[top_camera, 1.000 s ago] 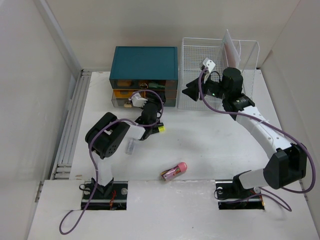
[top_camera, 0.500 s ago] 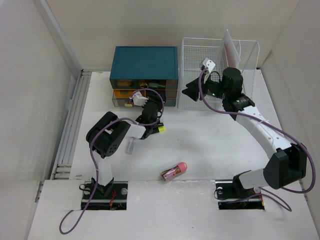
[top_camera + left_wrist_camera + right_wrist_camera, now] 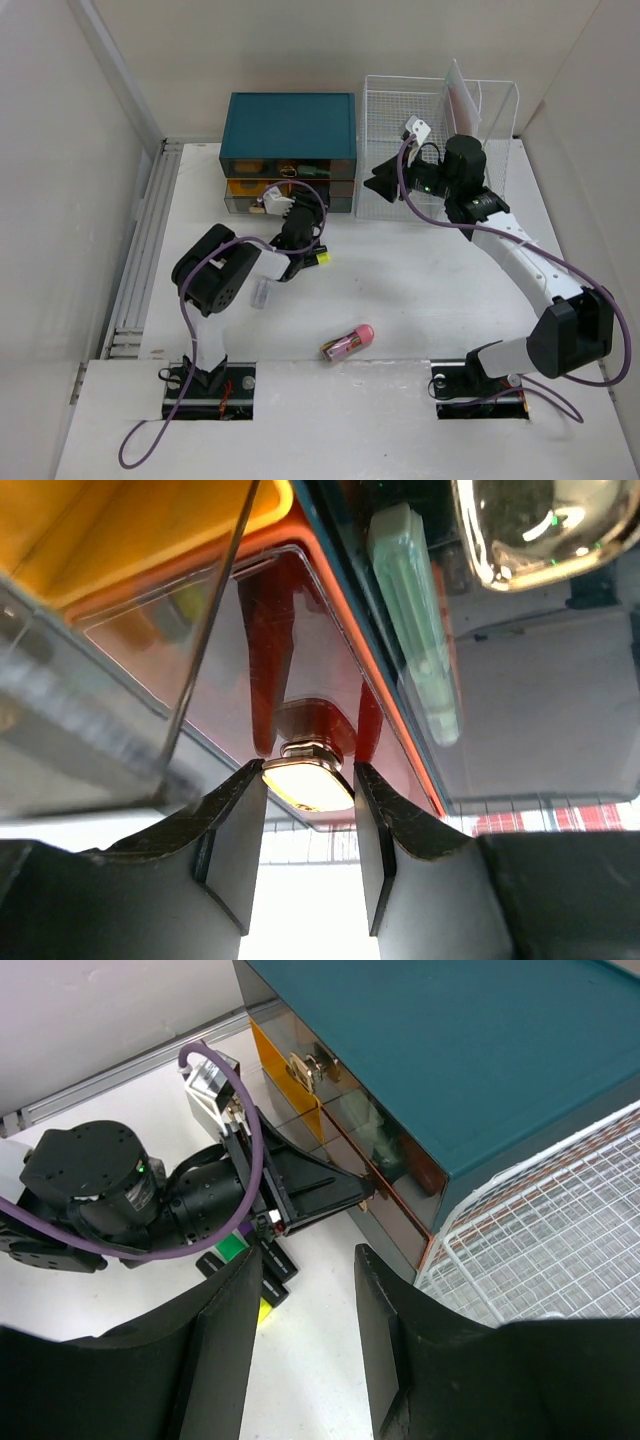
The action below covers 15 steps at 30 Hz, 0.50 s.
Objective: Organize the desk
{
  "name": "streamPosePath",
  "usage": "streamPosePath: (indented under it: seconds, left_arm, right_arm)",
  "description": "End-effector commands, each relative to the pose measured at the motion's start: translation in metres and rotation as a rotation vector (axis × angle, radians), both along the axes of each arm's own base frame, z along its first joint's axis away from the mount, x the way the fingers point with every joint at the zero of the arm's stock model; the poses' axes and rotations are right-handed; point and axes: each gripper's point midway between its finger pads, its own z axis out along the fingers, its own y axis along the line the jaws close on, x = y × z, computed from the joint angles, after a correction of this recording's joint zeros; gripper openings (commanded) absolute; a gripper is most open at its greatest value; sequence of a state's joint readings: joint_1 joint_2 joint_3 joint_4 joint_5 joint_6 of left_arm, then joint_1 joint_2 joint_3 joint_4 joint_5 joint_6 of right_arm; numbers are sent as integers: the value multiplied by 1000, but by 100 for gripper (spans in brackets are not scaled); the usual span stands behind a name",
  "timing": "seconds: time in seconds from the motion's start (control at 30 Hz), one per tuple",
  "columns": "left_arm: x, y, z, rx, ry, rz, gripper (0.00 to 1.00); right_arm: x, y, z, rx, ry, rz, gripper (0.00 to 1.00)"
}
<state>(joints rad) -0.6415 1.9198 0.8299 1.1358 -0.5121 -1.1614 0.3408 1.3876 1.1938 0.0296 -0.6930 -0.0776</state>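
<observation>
The white desk [image 3: 400,290] carries a teal drawer box [image 3: 290,125] at the back. My left gripper [image 3: 300,203] is at the box's lower drawer front. In the left wrist view its two fingers press either side of the small shiny drawer knob [image 3: 307,783] on an orange-tinted clear drawer [image 3: 300,630]; the left gripper [image 3: 309,776] is shut on that knob. My right gripper [image 3: 376,184] hovers just right of the box, in front of the wire rack. Its fingers stand open with nothing held between them, and it looks down on the left gripper [image 3: 362,1203].
A white wire rack [image 3: 440,110] stands right of the drawer box. A pink-capped tube [image 3: 347,342] lies near the front middle, a small clear item [image 3: 261,292] beside the left arm, and a yellow-green item [image 3: 320,258] under the left wrist. A pale green object [image 3: 415,620] lies inside a drawer.
The left gripper's jaws have narrowed onto the drawer knob, and its wrist has shifted slightly. The right arm has not moved.
</observation>
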Motion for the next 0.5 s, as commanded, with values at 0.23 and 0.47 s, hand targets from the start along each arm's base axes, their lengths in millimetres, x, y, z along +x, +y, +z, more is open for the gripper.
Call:
streamPosePath:
  seconds: [0.23, 0.47]
  left_arm:
    - [-28, 10, 32, -58, -74, 10, 20]
    - [-46, 12, 28, -54, -67, -10, 20]
  right_arm:
    - [-1, 2, 10, 26, -21, 19, 48]
    - [-1, 2, 10, 26, -21, 19, 48]
